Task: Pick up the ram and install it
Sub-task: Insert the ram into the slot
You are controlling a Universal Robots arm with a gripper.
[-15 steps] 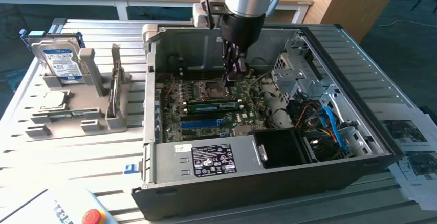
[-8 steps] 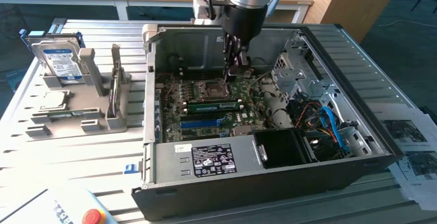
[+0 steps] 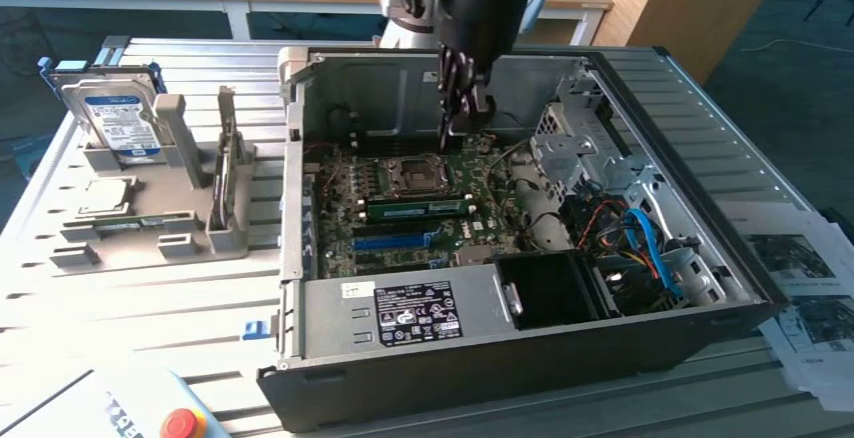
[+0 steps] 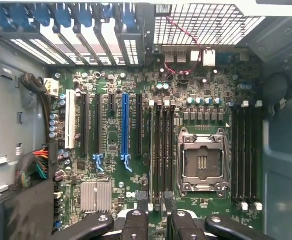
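Inside the open computer case (image 3: 300, 208), a long green ram (image 3: 416, 208) lies lengthwise on the motherboard (image 3: 461, 183), just in front of the CPU socket (image 3: 407, 172). It appears to sit in a slot. My gripper (image 3: 461, 136) hangs straight down into the case, above the board and over the ram near its right end, touching nothing. In the wrist view the two dark fingertips (image 4: 135, 220) stand apart, and my gripper (image 4: 157, 220) has only the motherboard (image 4: 110, 200) showing in the gap. The black memory slots (image 4: 162, 150) run beside the CPU socket (image 4: 202, 160).
A grey holder (image 3: 147, 228) at the exterior view's left carries a hard drive (image 3: 118, 123) and a thin board standing on edge (image 3: 227, 163). The case walls, drive cage (image 3: 587, 148), cables (image 3: 641, 248) and power supply (image 3: 414, 313) crowd the board. Papers (image 3: 807, 288) lie at the exterior view's right.
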